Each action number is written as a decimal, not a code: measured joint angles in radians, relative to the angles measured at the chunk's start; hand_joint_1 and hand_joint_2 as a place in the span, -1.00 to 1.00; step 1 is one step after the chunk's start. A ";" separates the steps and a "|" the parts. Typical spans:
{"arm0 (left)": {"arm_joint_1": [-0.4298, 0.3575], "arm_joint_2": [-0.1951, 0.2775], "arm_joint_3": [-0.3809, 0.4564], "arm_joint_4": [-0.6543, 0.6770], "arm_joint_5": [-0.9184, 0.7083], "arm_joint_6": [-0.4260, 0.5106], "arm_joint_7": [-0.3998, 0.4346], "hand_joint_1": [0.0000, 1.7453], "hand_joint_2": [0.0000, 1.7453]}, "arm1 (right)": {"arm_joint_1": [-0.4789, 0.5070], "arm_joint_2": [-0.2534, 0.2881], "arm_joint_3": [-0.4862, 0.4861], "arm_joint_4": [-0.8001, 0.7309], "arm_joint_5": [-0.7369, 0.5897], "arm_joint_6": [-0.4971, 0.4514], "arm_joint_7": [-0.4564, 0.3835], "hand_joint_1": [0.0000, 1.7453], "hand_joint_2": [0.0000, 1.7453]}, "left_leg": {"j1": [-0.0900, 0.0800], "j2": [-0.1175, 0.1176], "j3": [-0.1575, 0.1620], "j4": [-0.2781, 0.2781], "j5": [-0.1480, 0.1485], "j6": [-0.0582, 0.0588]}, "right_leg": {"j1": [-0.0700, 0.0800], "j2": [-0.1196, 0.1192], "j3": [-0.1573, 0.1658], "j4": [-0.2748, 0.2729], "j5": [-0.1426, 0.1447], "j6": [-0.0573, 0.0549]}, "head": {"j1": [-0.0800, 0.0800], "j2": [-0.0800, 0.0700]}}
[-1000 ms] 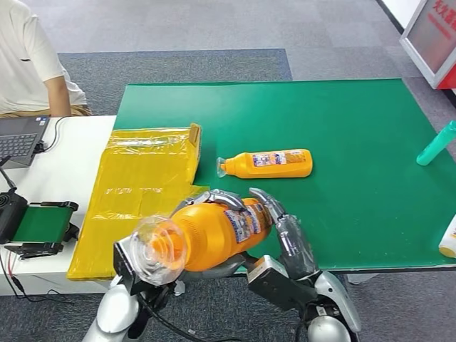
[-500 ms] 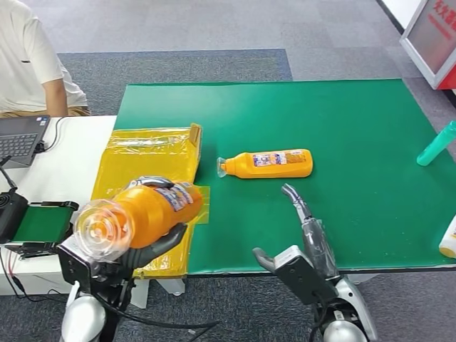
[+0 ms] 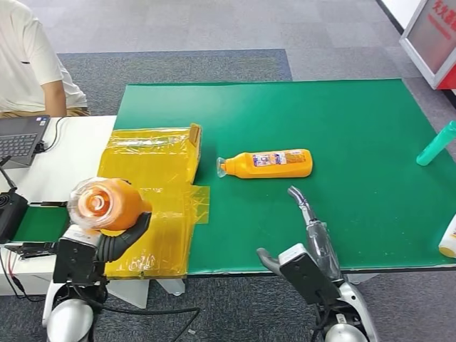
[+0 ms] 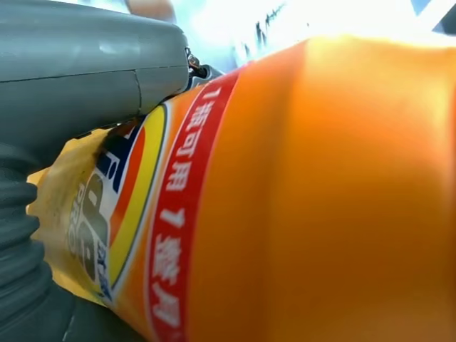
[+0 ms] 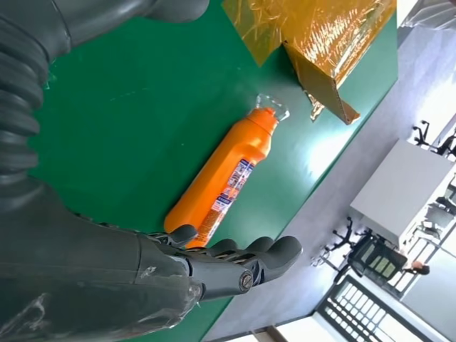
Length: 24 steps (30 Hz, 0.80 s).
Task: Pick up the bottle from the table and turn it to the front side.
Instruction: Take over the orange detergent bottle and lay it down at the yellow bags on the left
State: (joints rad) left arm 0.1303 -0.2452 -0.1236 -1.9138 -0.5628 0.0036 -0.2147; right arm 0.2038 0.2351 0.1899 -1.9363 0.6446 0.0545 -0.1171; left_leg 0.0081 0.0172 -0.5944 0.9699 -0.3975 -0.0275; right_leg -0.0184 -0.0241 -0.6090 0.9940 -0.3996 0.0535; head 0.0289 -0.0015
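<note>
While the left hand point(image 3: 115, 239) clasps the orange bottle point(image 3: 105, 204) above the yellow bag point(image 3: 147, 185), right hand point(image 3: 309, 246) spread, a loose grip could drop it.

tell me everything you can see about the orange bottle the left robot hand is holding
The orange bottle looks like glossy plastic, with a clear cap over its orange neck turned toward the head camera, so it is seen almost end-on. The left wrist view shows a label with a red band of white characters and a blue, yellow and orange logo. The left robot hand grips it from below, off the table, over the left edge of the yellow plastic sheet. Its far end is hidden.
</note>
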 joint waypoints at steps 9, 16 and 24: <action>-0.067 -0.001 0.088 0.122 -0.434 0.063 0.066 1.00 -1.00 | 0.019 0.012 -0.012 -0.070 -0.017 0.027 -0.011 -1.00 1.00 | 0.000 0.000 0.000 0.000 0.000 0.000 | 0.000 0.000 0.000 0.000 0.000 0.000 | 0.000 0.000; -0.153 0.006 0.115 0.254 -0.631 0.039 0.131 1.00 -1.00 | 0.028 0.012 -0.029 -0.135 -0.031 0.058 -0.032 -1.00 1.00 | 0.000 0.000 0.000 0.000 0.000 0.000 | 0.000 0.000 0.000 0.000 0.000 0.000 | 0.000 0.000; -0.250 0.014 0.123 0.364 -0.800 0.002 0.146 1.00 -1.00 | 0.022 0.012 -0.039 -0.179 -0.040 0.073 -0.049 -1.00 1.00 | 0.000 0.000 0.000 0.000 0.001 0.000 | 0.000 0.000 0.000 0.000 0.000 0.000 | 0.000 0.000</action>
State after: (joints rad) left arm -0.1197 -0.2311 -0.0002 -1.5494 -1.3628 0.0055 -0.0683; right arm 0.2262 0.2468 0.1505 -2.1151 0.6047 0.1279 -0.1658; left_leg 0.0080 0.0172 -0.5945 0.9699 -0.3970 -0.0271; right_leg -0.0184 -0.0241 -0.6090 0.9940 -0.3992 0.0536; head 0.0289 -0.0015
